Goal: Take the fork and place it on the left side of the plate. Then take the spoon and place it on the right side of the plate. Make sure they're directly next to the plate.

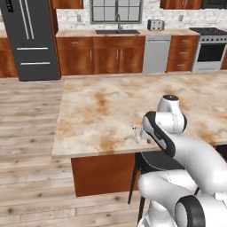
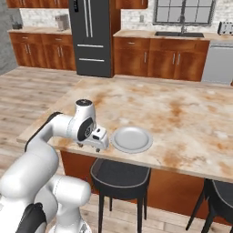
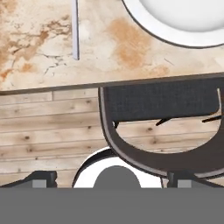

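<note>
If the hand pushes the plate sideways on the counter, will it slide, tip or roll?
The plate would probably slide: it lies flat and shallow on the smooth counter. Tipping seems unlikely, being so wide and low. Near the edge, it might fall.

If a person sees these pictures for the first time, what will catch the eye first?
First the white robot arm, bent low over the near edge of the marble island counter. Right beside its gripper lies a round grey-white plate. In the hand view, a thin pale utensil handle lies left of the plate, above a dark stool.
</note>
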You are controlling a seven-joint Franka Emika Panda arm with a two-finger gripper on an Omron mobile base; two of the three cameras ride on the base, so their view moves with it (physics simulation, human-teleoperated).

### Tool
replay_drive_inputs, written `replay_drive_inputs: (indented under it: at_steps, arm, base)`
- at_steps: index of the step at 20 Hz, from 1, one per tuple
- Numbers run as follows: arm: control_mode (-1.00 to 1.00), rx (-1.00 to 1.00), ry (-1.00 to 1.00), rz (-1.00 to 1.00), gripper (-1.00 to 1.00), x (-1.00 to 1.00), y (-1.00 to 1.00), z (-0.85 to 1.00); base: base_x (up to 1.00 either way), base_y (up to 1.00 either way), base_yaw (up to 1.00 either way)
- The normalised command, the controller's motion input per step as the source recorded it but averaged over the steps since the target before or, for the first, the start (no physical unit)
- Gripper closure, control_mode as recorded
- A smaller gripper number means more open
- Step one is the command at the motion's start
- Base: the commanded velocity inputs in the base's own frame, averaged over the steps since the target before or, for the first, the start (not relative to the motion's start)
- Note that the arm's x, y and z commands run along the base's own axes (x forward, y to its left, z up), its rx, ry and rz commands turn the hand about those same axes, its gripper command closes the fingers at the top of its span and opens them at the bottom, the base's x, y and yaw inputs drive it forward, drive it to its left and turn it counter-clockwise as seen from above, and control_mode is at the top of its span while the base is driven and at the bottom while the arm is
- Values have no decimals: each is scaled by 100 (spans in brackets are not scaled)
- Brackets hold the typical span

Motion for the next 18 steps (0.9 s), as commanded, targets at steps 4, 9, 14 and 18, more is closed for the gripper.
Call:
replay_drive_inputs:
  at_steps: [4,9,14,18]
  arm:
    - [100,0,0,0,-100,0,0,0]
    - [100,0,0,0,-100,0,0,0]
    - [100,0,0,0,-100,0,0,0]
    - [100,0,0,0,-100,0,0,0]
  base:
    - [-45,42,0]
    - [-2,93,0]
    - [3,94,0]
    - [12,90,0]
